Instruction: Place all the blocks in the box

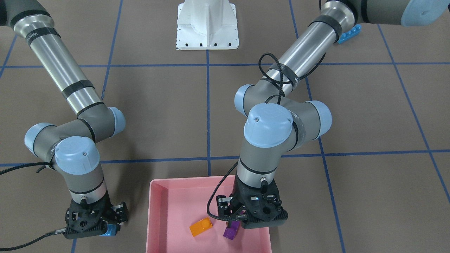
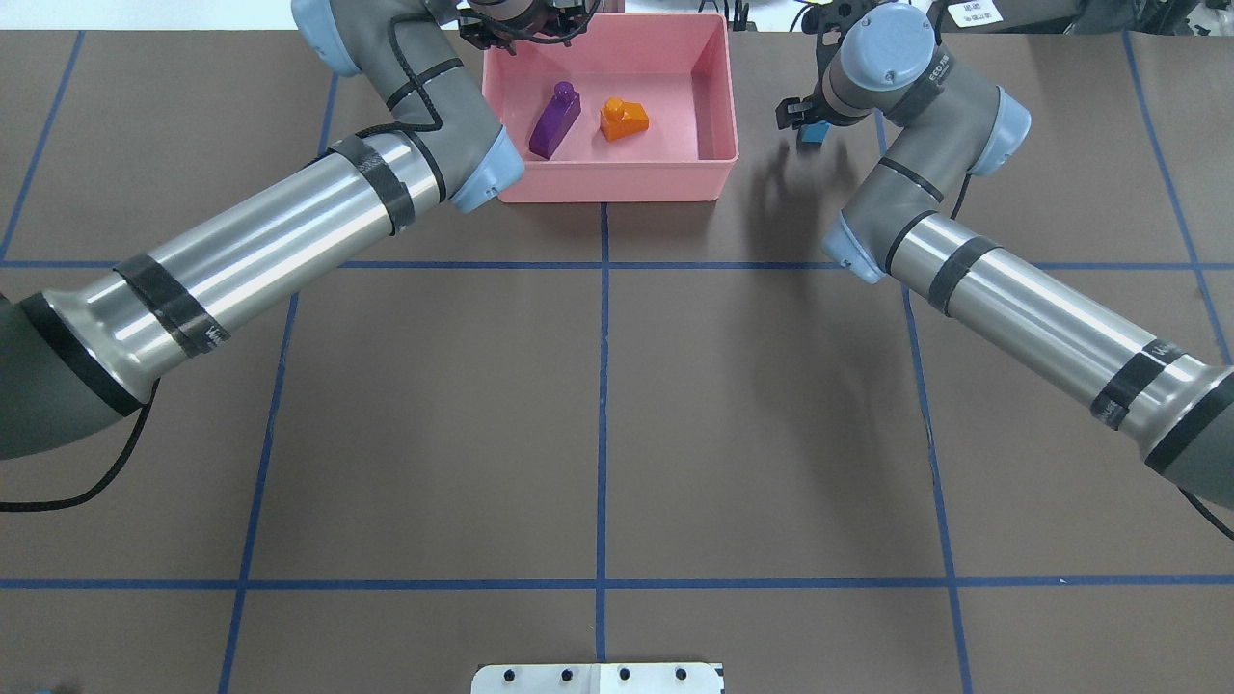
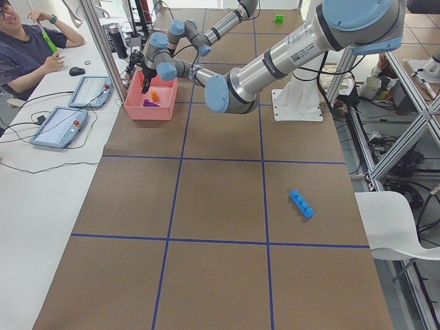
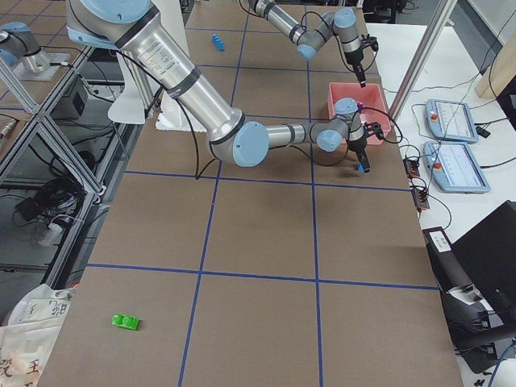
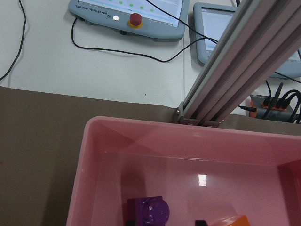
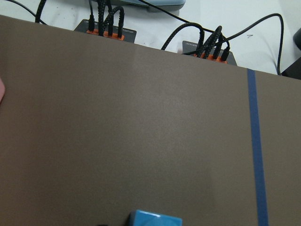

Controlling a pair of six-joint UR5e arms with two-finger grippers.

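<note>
Two outstretched arms (image 2: 251,260), left gripper (image 1: 234,221) over box (image 1: 154,214).

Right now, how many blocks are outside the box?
3. Small blue block at the right gripper beside the box; long blue block and green block on the table, far away. None looks hidden.

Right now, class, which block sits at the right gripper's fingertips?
The small blue block, at the right gripper outside the box. The orange block and purple block lie inside it; the long blue block and green block lie alone.
</note>
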